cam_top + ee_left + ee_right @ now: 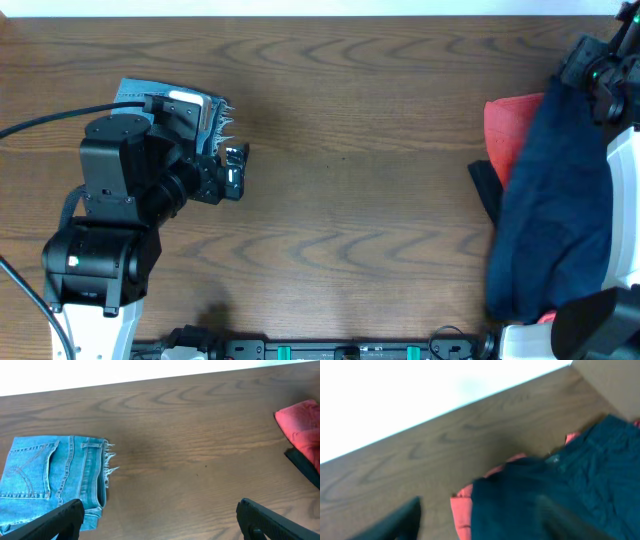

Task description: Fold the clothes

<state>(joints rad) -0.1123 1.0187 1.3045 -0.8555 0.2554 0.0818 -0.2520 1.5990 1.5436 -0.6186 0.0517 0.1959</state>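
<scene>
Folded light-blue denim shorts (135, 92) lie at the left, partly under my left arm; they also show in the left wrist view (50, 475). My left gripper (235, 170) is open and empty just right of them, over bare wood (160, 522). A navy garment (555, 200) is draped over a pile at the right edge. My right gripper (600, 75) is above its far end. In the blurred right wrist view the fingers (485, 520) stand wide apart with the navy cloth (560, 490) between them.
A red garment (512, 125) lies under the navy one and shows in both wrist views (302, 422) (462, 510). A black garment (487, 190) sticks out beside it (305, 462). Brown wooden table (350, 200).
</scene>
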